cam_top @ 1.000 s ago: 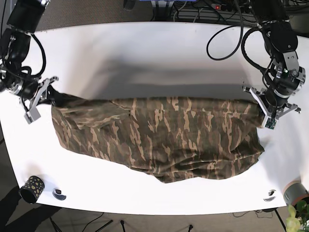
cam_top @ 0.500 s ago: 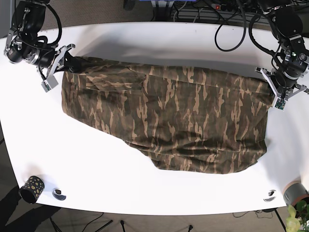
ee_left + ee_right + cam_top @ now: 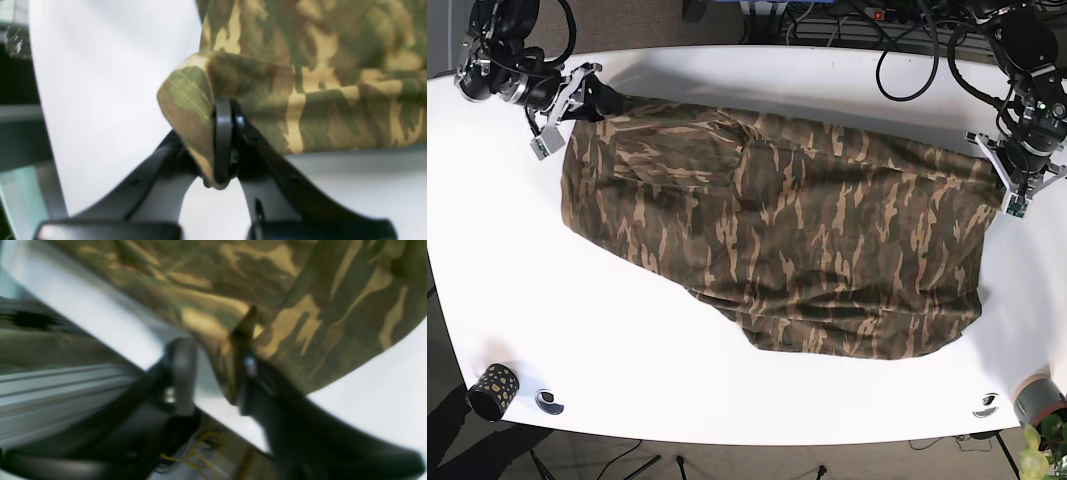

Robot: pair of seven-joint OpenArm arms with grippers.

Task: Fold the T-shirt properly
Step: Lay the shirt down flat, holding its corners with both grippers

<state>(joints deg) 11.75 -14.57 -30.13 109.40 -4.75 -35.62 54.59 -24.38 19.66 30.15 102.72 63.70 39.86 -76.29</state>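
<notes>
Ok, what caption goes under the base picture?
The left gripper holds and the right gripper lets go of a camouflage cotton T-shirt on a white table.

A white table point(image 3: 727, 400) carries the camouflage T-shirt point(image 3: 807, 240), spread between the right gripper point(image 3: 577, 95) and the left gripper point(image 3: 1007, 180). Well below the right gripper, at the table's near edge, sits a dark speckled cup point(image 3: 493, 390) beside a small round thing point(image 3: 549, 401), perhaps a cap. Well below the left gripper lie another such piece point(image 3: 986, 405) and a grey cylinder point(image 3: 1038, 398).
</notes>
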